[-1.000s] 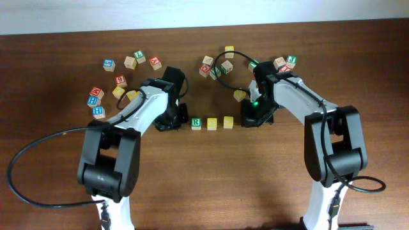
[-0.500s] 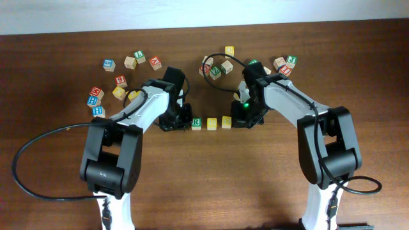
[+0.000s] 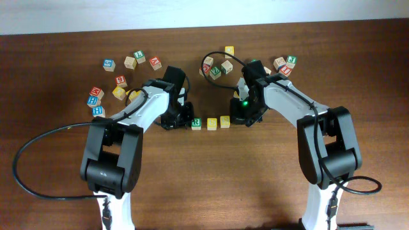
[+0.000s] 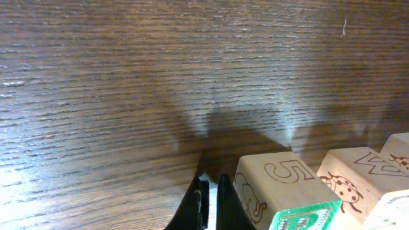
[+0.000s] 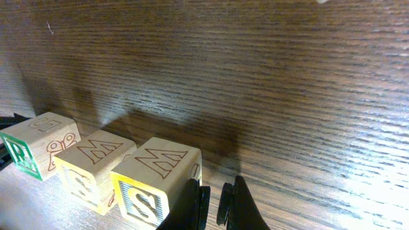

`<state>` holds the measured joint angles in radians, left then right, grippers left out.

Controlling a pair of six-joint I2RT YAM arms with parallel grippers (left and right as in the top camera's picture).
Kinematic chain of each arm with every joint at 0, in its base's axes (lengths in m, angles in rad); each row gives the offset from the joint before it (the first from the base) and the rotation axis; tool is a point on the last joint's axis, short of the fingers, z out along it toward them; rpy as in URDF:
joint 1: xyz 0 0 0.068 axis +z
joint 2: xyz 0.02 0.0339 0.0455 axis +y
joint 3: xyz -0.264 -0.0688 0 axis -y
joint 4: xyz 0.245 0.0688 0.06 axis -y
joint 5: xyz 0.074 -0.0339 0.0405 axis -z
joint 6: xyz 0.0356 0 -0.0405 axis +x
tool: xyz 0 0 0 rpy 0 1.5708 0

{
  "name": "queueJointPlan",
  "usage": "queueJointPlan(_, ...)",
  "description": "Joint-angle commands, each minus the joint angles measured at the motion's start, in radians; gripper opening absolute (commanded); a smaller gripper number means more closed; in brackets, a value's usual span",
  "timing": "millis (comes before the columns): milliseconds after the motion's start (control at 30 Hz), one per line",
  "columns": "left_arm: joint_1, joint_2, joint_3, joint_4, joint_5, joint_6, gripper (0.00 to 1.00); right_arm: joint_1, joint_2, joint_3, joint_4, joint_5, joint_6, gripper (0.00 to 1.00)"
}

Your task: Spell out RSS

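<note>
Well, left gripper (image 3: 183, 121) pinched shut, empty, just left of the R cube (image 3: 196, 122); two yellow cubes (image 3: 211, 123) line up on its right, right gripper (image 3: 238, 119) shut, empty, beyond them. Final squaring, I reckon; next, push the cubes together

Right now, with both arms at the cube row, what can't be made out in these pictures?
Overhead: letters on the middle yellow cube and the S cube, too small to read.
Left wrist: the R cube's green face, cut off by the bottom edge.
Right wrist: the middle yellow cube's front letter, too oblique and blurred to read.
</note>
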<state>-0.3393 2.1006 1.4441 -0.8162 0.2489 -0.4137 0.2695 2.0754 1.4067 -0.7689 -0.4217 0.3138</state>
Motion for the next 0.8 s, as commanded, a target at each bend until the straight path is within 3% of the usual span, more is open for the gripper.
queueJointPlan(0, 0.001, 0.031, -0.006, 0.006, 0.018, 0.016, 0.00, 0.007, -0.006, -0.005, 0.002, -0.016, -0.028, 0.04)
queueJointPlan(767, -0.053, 0.031, -0.006, 0.024, 0.029, 0.015, 0.00, 0.060, -0.006, -0.005, -0.003, -0.016, -0.024, 0.04)
